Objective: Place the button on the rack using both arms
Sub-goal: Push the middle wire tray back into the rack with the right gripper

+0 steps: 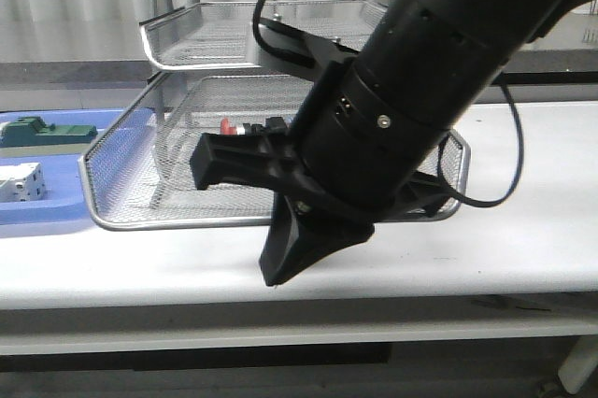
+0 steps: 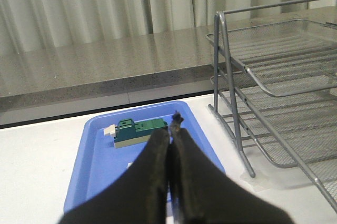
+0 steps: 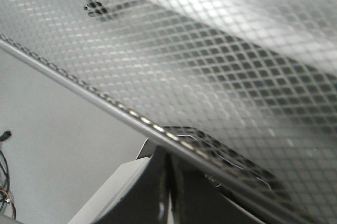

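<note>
The button [image 1: 245, 127], with its red head pointing left, lies in the lower mesh tier of the silver wire rack [image 1: 121, 220], partly hidden behind my right arm. That arm fills the middle of the front view. Its gripper [image 1: 274, 272] is shut and empty, low in front of the rack's front rim, above the table. In the right wrist view the shut gripper [image 3: 167, 158] sits right under the rack's rim [image 3: 121, 109]. My left gripper [image 2: 169, 132] is shut on nothing, in front of the blue tray [image 2: 95, 171] to the left of the rack [image 2: 237, 129]. It does not show in the front view.
The flat blue tray [image 1: 56, 211] lies left of the rack, holding a green block [image 1: 47, 132] [image 2: 139, 132] and a white block [image 1: 21, 183]. A grey ledge and curtains stand behind the table. A cable loops from the right arm across the rack's right side.
</note>
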Controlling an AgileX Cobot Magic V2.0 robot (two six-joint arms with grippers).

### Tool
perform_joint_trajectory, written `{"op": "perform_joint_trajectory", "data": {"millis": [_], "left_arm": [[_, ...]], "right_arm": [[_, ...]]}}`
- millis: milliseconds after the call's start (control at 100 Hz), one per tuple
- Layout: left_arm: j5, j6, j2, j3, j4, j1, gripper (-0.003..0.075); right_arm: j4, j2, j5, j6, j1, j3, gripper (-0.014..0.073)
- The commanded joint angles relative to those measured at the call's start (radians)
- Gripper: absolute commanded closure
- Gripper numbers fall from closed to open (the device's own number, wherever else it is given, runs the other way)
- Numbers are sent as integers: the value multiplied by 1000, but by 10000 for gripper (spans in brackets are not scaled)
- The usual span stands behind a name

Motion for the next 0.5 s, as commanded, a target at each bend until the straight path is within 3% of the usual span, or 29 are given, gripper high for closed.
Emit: {"op": "perform_joint_trajectory", "data": {"millis": [0, 490], "left_arm": [[-82, -10, 8, -28, -11, 3, 741], [-82, -10, 8, -28, -11, 3, 741]], "right_arm": [[-24, -17, -52, -14, -2, -60, 663], [-136, 82, -90, -15, -97, -214, 663]]}}
